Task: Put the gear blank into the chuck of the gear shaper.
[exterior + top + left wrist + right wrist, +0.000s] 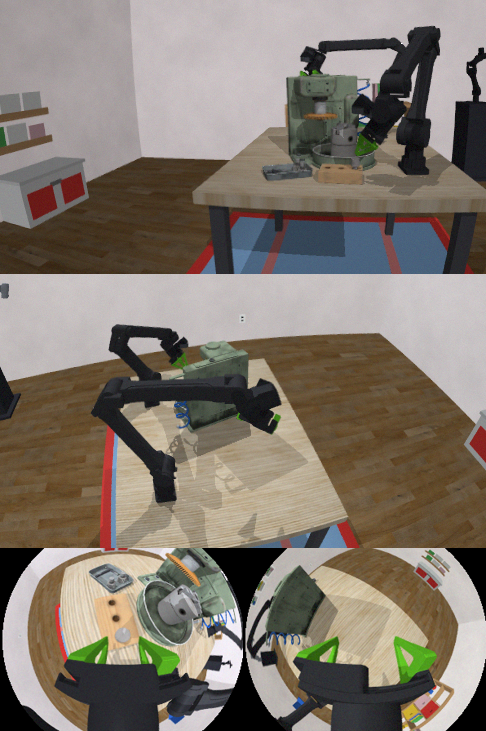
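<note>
The gear blank seems to be the grey round piece [122, 635] [355, 162] standing at the near end of the wooden block [105, 626] [341, 175]. The grey chuck [173, 608] [344, 140] stands in the round basin of the green gear shaper [216, 589] [295, 115] [220, 386], below the orange toothed cutter [182, 569] [320, 116]. My left gripper [123, 639] [364, 148] [180, 363] is about half open and empty, its fingertips above and on either side of the grey piece. My right gripper [366, 639] is wide open and empty, high behind the machine.
A grey tray [97, 580] [287, 174] with small metal parts lies past the block's far end. The basin wall [140, 609] rises close beside the block. Blue coiled hoses [181, 414] hang at the machine's side.
</note>
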### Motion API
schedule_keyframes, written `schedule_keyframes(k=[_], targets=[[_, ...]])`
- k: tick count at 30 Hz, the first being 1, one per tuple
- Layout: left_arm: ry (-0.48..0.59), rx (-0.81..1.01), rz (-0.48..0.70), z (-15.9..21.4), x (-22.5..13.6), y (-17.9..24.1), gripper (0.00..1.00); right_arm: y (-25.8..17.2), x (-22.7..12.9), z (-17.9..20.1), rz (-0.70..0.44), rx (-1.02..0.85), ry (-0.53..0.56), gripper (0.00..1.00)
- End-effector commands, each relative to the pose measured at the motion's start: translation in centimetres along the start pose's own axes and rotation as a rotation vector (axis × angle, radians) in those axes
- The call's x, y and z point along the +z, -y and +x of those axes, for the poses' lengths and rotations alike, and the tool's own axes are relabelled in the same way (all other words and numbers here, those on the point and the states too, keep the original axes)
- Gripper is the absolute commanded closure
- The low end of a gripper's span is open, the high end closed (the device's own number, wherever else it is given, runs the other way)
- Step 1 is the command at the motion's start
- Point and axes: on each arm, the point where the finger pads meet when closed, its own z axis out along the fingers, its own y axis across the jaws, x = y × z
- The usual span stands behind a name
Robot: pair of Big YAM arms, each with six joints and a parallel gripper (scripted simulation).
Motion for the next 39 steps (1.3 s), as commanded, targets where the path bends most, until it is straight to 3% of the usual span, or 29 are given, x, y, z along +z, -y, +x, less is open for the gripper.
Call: schedule_keyframes(k=[1, 7, 12, 14, 18, 23, 29, 31, 39], targets=[[0.073, 0.179, -0.026, 0.8, -0.2, -0.6, 0.47, 0.2, 0.1, -7.8, 0.052, 0.024, 0.060, 0.00], [0.159, 0.210, -0.068, 1.6, -0.2, -0.5, 0.47, -6.4, 2.4, -18.9, 0.051, -0.031, 0.154, 0.00], [0.186, 0.184, -0.080, 1.6, -0.3, -0.5, 0.47, -15.9, 3.7, -27.2, -0.002, -0.074, 0.249, 0.00], [0.186, 0.184, -0.080, 1.6, -0.3, -0.5, 0.47, -15.9, 3.7, -27.2, -0.002, -0.074, 0.249, 0.00], [0.188, 0.176, -0.069, 1.8, 0.0, -0.1, 0.47, -26.8, 4.9, -30.4, -0.098, -0.163, 0.279, 0.00], [0.186, 0.185, -0.072, 1.5, -0.2, -0.4, 0.47, -40.0, 5.1, -31.0, -0.223, -0.256, 0.292, 0.00], [0.186, 0.184, -0.072, 1.5, -0.2, -0.4, 0.47, -52.8, 4.1, -28.6, -0.348, -0.343, 0.287, 0.00], [0.186, 0.184, -0.072, 1.5, -0.2, -0.4, 0.47, -52.8, 4.1, -28.6, -0.348, -0.343, 0.287, 0.00], [0.185, 0.190, -0.076, 1.2, -0.5, -0.7, 0.47, -62.6, 2.3, -24.8, -0.446, -0.422, 0.274, 0.00]])
